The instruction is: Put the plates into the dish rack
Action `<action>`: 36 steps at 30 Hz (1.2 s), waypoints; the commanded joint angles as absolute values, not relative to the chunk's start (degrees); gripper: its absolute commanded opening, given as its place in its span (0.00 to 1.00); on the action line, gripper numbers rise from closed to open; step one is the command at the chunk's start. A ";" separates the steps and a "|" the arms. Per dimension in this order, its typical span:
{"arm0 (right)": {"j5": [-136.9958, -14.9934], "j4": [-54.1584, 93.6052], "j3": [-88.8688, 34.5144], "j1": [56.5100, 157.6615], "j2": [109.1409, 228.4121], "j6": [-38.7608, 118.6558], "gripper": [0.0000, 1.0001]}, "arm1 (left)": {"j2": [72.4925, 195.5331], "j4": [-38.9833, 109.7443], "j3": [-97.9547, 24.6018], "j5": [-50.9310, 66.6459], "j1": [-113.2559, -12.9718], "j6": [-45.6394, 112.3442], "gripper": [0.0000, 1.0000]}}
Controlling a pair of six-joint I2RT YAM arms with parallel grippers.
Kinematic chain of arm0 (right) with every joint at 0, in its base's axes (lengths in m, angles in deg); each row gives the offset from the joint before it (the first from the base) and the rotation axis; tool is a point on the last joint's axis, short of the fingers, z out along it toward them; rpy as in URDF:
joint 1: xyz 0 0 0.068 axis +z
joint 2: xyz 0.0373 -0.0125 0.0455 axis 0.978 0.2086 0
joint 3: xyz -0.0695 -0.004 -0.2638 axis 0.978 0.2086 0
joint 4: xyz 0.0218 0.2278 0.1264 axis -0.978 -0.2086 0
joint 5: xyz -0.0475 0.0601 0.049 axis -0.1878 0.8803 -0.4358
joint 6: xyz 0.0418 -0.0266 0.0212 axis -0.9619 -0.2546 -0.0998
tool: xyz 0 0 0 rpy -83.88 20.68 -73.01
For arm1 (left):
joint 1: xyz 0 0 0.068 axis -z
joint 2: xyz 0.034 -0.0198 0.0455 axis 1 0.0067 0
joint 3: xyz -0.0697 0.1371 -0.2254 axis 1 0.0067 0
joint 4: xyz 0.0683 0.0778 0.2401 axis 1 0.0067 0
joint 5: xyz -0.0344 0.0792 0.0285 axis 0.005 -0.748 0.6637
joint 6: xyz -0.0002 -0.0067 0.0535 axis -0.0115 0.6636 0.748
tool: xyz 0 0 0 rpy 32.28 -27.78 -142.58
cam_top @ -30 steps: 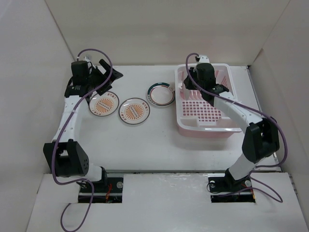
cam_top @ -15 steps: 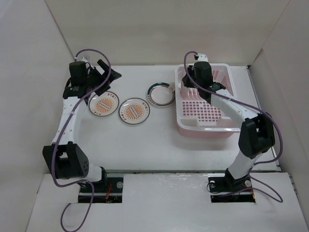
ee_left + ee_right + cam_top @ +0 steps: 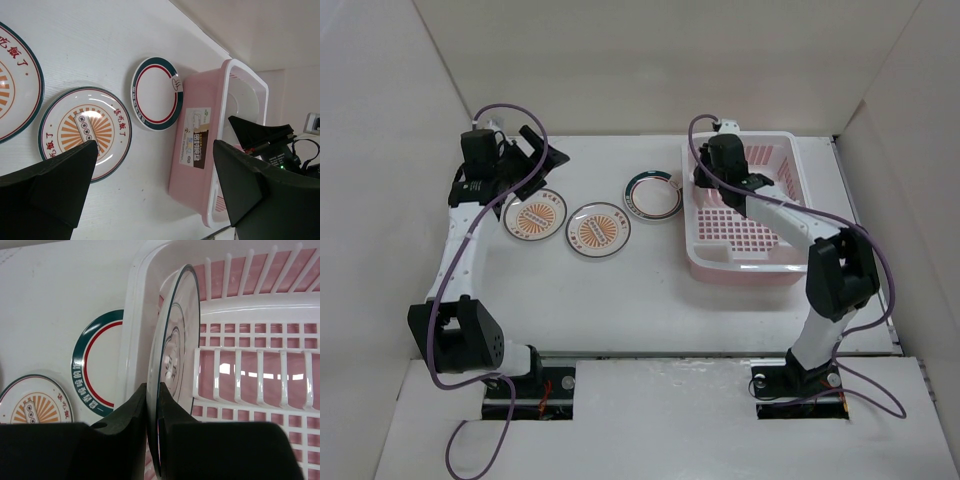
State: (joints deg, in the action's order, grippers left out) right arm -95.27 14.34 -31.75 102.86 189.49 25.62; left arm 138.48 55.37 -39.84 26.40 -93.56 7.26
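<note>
though its label [image 3: 195,137] blurs, the dish rack [image 3: 194,197] holds one plate [image 3: 178,340]

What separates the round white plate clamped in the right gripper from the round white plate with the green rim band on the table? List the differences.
Pose: the held white plate stands on edge; the green-rimmed plate lies flat.
Place: the held one is inside the pale pink plastic dish rack; the green-rimmed one is on the table beside it.
Rim: a thin dark line against a broad green band with a red ring.
Both are round and white.
</note>
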 commanded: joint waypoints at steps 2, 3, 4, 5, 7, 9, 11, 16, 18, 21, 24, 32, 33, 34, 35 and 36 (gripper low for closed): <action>-100.51 14.61 -35.38 104.68 190.17 26.98 0.00 | 136.13 54.18 -38.86 28.07 -93.92 8.46 0.99; -100.51 14.61 -35.39 104.68 190.18 26.99 0.00 | 136.65 53.66 -38.86 28.07 -93.92 8.46 0.99; -100.51 13.91 -35.91 104.68 190.70 26.99 0.00 | 136.65 53.66 -38.86 28.07 -93.92 8.46 0.99; -100.51 13.90 -35.92 104.68 190.70 26.99 0.00 | 136.65 53.66 -38.86 28.07 -93.92 8.46 0.99; -100.51 13.38 -35.92 104.68 190.70 26.99 0.02 | 136.65 53.66 -38.86 28.59 -93.92 8.46 0.99; -100.51 13.38 -36.45 104.68 191.23 27.51 0.10 | 136.65 53.66 -38.86 28.60 -93.92 8.46 0.99; -100.51 13.38 -36.45 104.68 191.23 27.51 0.19 | 136.65 53.66 -38.86 28.60 -93.92 8.46 0.99; -100.51 12.85 -36.45 104.68 191.23 27.51 0.34 | 137.18 53.66 -38.86 28.60 -93.92 8.46 0.99; -99.90 12.85 -36.45 104.68 191.75 27.51 0.41 | 137.18 53.66 -38.86 28.60 -93.92 8.46 0.99; -99.90 12.85 -36.45 104.68 191.76 27.51 0.46 | 137.18 53.66 -38.86 28.60 -93.92 8.46 0.99; -99.37 12.85 -36.45 104.68 191.23 27.51 0.56 | 137.18 53.66 -38.86 28.60 -93.92 8.46 0.99; -98.84 11.79 -37.58 103.62 186.58 27.51 0.66 | 138.32 53.13 -38.34 27.37 -93.92 8.98 0.99; -98.84 11.01 -37.59 103.62 185.62 27.51 0.69 | 138.32 53.13 -38.34 25.63 -94.44 8.98 0.99; -98.84 10.13 -38.20 103.62 185.00 27.51 0.73 | 138.32 53.91 -38.34 24.57 -94.45 9.77 0.99; -98.84 9.60 -38.20 103.62 184.38 27.51 0.75 | 138.32 54.53 -38.34 23.60 -94.97 10.30 0.99; -99.45 9.07 -38.73 103.62 182.90 27.51 0.95 | 138.85 55.14 -38.94 22.46 -96.02 10.83 0.99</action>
